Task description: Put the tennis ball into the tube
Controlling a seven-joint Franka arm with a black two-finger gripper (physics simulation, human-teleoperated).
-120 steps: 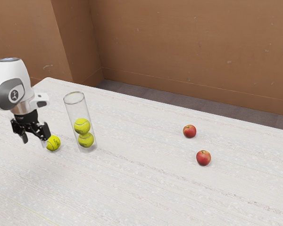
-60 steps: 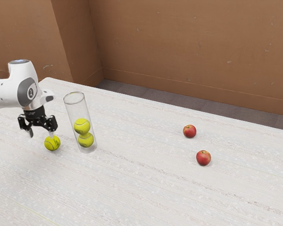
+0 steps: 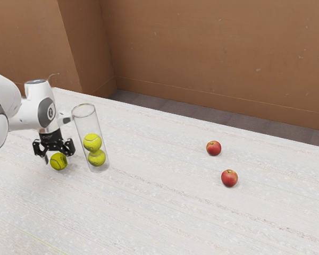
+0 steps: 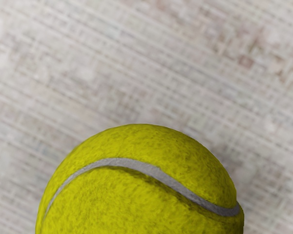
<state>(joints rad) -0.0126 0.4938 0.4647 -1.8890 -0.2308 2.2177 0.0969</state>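
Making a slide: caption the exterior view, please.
Open gripper at a loose tennis ball, near a clear tube holding two more balls; two red apples farther off.

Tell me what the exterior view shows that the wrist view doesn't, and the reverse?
Exterior view: the clear tube holding two balls, two red apples, the brown wall, the white arm and its hand.

Wrist view: a close-up of fuzz on the loose ball and fine lines in the tabletop.

Both: the loose ball and the tabletop.
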